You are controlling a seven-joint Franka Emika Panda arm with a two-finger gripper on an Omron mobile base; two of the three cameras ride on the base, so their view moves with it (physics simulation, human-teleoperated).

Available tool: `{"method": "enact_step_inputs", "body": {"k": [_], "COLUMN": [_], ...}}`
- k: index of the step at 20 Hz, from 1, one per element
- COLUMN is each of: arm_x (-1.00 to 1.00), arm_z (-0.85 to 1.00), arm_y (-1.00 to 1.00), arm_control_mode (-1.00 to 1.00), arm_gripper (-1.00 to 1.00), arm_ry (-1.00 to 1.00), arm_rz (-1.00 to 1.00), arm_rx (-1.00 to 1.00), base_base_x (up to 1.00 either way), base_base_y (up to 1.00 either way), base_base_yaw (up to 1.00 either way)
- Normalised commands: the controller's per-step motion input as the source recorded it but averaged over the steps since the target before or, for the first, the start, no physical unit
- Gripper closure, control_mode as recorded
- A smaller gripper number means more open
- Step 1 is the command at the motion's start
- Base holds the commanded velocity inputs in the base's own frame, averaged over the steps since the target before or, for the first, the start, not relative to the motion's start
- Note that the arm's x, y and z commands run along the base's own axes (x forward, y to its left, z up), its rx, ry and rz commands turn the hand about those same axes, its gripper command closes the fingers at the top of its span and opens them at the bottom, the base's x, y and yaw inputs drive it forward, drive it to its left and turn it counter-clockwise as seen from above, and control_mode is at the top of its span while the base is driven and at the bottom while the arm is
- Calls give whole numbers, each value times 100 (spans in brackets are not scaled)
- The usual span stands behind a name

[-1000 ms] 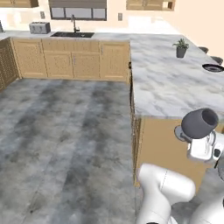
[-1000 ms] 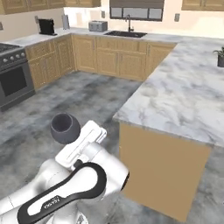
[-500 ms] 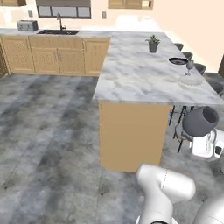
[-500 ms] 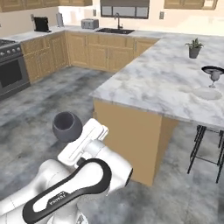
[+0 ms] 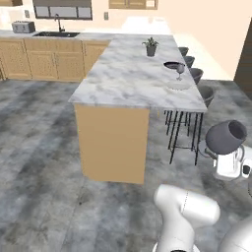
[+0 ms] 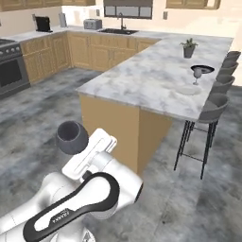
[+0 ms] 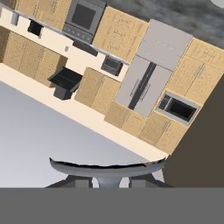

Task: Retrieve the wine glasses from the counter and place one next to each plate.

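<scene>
My gripper (image 7: 109, 181) is shut on a smoky-grey wine glass. Its round foot (image 7: 108, 168) spreads just beyond the fingertips. Its dark bowl (image 5: 226, 137) stands above the white hand (image 5: 229, 166) at the lower right, and that bowl (image 6: 72, 137) is at the lower left of the right base view. On the far side of the marble island (image 5: 123, 78) lie a dark plate (image 5: 173, 64) and a white plate (image 5: 178, 86). A second wine glass (image 5: 180, 70) stands upright between them, close to the dark plate (image 6: 202, 69). The counter is in view.
Grey stools (image 5: 204, 96) line the island's right side, near the plates. A potted plant (image 5: 150, 47) stands farther back on the island. Wooden cabinets with a sink (image 5: 54, 34) and a toaster (image 5: 23, 27) run along the back wall. A stove (image 6: 9, 71) is at the left.
The whole scene has shifted as the base drove around the island's near end; the stool side and both plates have come further into view. The arm keeps its pose with the glass held.
</scene>
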Motion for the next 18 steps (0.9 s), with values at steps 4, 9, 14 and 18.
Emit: {"method": "enact_step_inputs", "body": {"k": [4, 9, 14, 18], "arm_x": [0, 0, 0, 0], "arm_z": [0, 0, 0, 0], "arm_y": [0, 0, 0, 0], "arm_control_mode": [100, 100, 100, 100], "arm_gripper": [100, 100, 100, 100], "arm_ry": [0, 0, 0, 0], "arm_rz": [0, 0, 0, 0], "arm_rx": [0, 0, 0, 0], "base_base_x": [-3, 7, 7, 8], "base_base_y": [-100, -100, -100, -100], "base_base_yaw": [25, 35, 41, 41]}}
